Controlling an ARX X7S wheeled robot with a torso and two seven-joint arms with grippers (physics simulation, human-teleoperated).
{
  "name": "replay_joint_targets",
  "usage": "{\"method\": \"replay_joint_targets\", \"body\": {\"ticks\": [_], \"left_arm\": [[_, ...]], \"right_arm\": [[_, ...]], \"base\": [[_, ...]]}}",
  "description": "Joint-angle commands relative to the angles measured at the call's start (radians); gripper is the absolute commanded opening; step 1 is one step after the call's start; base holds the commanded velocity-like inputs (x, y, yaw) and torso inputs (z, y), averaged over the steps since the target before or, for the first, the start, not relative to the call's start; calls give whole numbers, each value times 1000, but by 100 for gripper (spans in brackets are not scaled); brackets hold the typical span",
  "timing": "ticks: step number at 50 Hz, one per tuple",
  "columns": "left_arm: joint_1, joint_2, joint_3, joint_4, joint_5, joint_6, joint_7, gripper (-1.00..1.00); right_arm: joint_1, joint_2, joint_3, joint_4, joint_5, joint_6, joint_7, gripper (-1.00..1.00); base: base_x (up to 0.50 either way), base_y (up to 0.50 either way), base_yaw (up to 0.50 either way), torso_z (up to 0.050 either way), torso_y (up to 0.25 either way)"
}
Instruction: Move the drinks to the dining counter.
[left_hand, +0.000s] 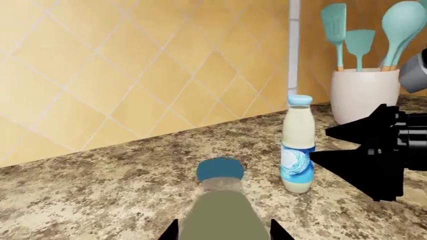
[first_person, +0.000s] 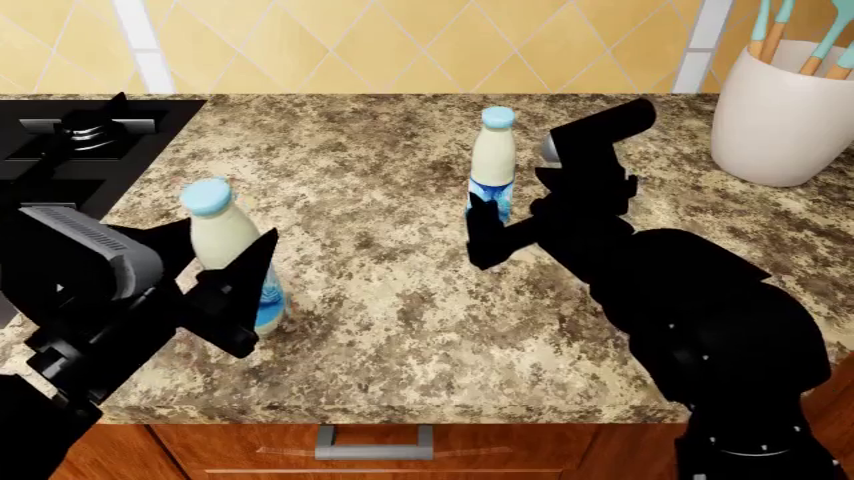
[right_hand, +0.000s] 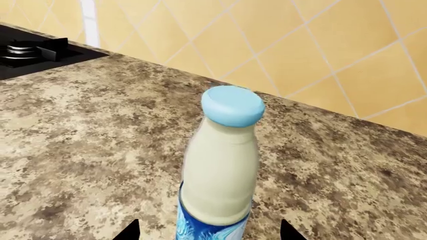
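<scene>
Drinks upright on brown granite counter (first_person: 400, 300): near bottle (first_person: 230, 250) between spread left jaws (first_person: 220, 275), far bottle (first_person: 491, 165) between spread right jaws (first_person: 483, 228). Contact on either unclear. Near bottle's label mostly hidden behind left jaws. Black stove (first_person: 80, 140) cut off at edge. Utensil crock (first_person: 781, 110) cropped too.

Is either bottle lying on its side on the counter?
No: in the head view the left bottle and the right bottle both stand upright on the brown granite counter.
</scene>
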Motion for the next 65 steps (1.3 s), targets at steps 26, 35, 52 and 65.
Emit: {"method": "replay_joint_targets", "body": {"ticks": [26, 35, 52, 65], "left_arm": [[-94, 16, -171, 129, -163, -92, -144, -100], [-108, 17, -149, 119, -155, -86, -153, -100], [-89, 12, -155, 118, -151, -66, -156, -100], [-95, 6, -151, 110, -160, -63, -158, -100]], "right_arm": [[183, -87, -105, 529, -75, -261, -123, -100], [63, -40, -6, 123, 25, -133, -48, -100], [7, -11, 89, -287, 131, -41, 36, -100], [10, -11, 73, -272, 128, -59, 35, -100]], "base": [[0, 0, 0, 0, 0], [0, 0, 0, 0, 0], [0, 0, 0, 0, 1], [1, 500, 0, 0, 1]]}}
